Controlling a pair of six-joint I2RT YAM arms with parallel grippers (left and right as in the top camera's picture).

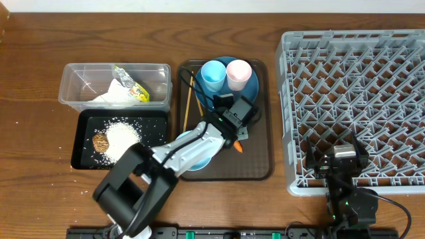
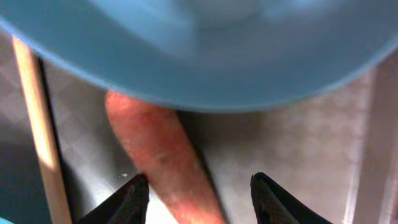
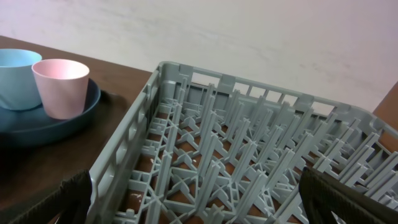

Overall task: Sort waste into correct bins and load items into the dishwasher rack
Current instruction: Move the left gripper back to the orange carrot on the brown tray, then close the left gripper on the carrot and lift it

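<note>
Left jaws stood open astride the carrot [image 2: 161,149] on the brown tray [image 2: 280,155]; right jaws gaped wide, empty, over the rack [image 3: 236,155], wooden surface [image 1: 40,199] beneath, pale wall [image 3: 249,37] beyond.

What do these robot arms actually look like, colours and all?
The left arm has a white middle shell between bulky black segments; the right arm is all black, trailing a thin black cable. The left gripper and right gripper have dark fingers.

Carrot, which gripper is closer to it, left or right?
Left. The left gripper hangs over the carrot on the brown tray, fingers open astride it. The right gripper sits off to the side, over the rack at its near corner.
</note>
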